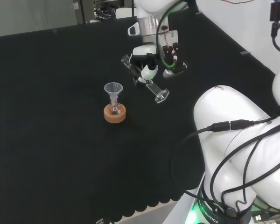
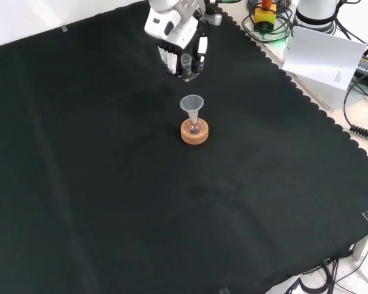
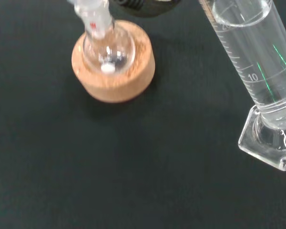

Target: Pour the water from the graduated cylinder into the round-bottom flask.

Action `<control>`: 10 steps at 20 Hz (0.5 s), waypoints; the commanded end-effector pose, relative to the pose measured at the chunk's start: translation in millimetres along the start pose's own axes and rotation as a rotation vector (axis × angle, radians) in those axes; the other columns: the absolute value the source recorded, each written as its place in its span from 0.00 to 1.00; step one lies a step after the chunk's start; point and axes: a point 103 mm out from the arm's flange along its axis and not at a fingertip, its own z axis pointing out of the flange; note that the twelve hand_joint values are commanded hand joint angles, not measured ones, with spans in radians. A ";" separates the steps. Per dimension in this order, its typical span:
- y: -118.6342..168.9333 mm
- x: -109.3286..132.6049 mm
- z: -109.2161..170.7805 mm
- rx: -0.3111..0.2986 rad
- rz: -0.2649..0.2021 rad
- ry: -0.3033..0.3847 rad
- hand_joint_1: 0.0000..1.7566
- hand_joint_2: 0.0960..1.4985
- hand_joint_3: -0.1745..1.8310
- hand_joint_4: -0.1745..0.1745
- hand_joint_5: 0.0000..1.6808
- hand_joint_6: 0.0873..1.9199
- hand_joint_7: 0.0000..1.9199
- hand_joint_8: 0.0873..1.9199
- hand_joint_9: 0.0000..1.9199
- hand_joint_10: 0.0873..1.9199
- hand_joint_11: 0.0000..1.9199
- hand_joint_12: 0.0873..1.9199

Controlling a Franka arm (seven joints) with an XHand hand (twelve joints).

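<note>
A small round-bottom flask point(image 1: 115, 109) point(image 2: 194, 127) point(image 3: 107, 50) sits in a cork ring point(image 1: 115, 116) point(image 2: 194, 135) point(image 3: 115, 82) on the black cloth, with a clear funnel point(image 1: 113, 88) point(image 2: 191, 103) in its neck. The hand point(image 1: 148, 71) point(image 2: 173, 29) is shut on the clear graduated cylinder point(image 1: 156, 90) point(image 2: 186, 62) point(image 3: 257, 62). In the head view the cylinder leans, its mouth toward the flask's side and its hexagonal foot down to the right. The wrist view shows water in the cylinder. In the head view the hand hangs to the upper right of the flask.
The arm's white links point(image 1: 238, 140) stand at the right of the head view. In the front view, cables and a white sheet point(image 2: 322, 55) lie beyond the cloth's scalloped edge point(image 2: 306, 101) at the upper right. Bare black cloth surrounds the cork ring.
</note>
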 end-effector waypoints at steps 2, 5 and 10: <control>-1.8 0.7 3.5 0.176 0.051 -0.106 0.71 0.76 0.09 0.00 0.52 0.57 0.48 0.57 0.76 0.00 0.61 0.40; -0.1 3.3 4.0 0.234 0.061 -0.132 0.71 0.76 0.09 0.00 0.53 0.57 0.48 0.56 0.76 0.00 0.61 0.40; 4.4 7.5 4.7 0.305 0.090 -0.155 0.71 0.75 0.09 0.00 0.53 0.56 0.49 0.55 0.76 0.00 0.62 0.40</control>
